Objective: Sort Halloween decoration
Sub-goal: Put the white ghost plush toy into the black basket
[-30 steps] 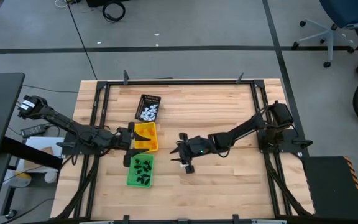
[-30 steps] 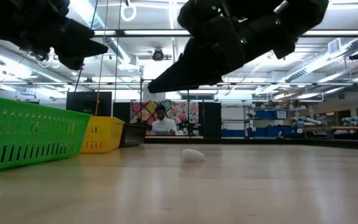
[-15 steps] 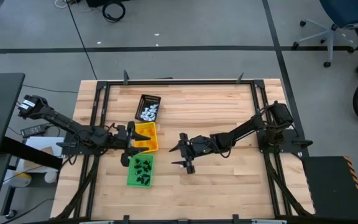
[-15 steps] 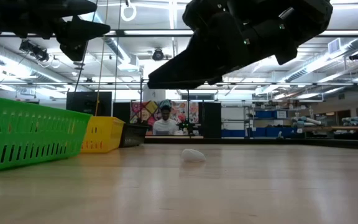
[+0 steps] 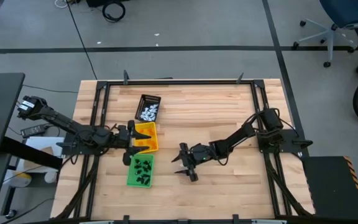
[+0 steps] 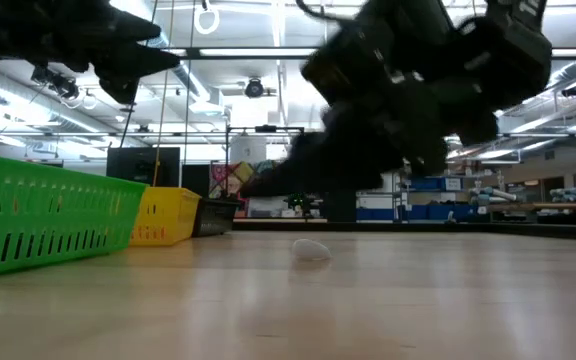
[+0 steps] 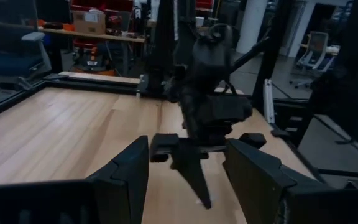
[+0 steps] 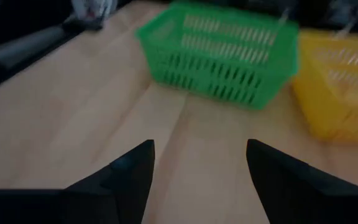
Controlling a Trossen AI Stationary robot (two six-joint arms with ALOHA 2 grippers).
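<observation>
My right gripper (image 5: 183, 167) has just spread its fingers wide and dropped toward the lower middle of the high view, holding nothing. A lone small white oval trinket (image 6: 310, 249) lies on the light wooden table (image 5: 229, 193), centre of the low view. My left gripper (image 5: 129, 144), also wide and empty, waits left of centre beside the yellow plastic tray (image 5: 149, 130). I judge a pickup comes next.

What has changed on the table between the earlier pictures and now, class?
The right gripper swung toward the table's near edge, lower over the wood, its jaws now spread wide and empty. The left gripper stayed by the yellow tray, jaws open. The white trinket and the trays stayed put.
</observation>
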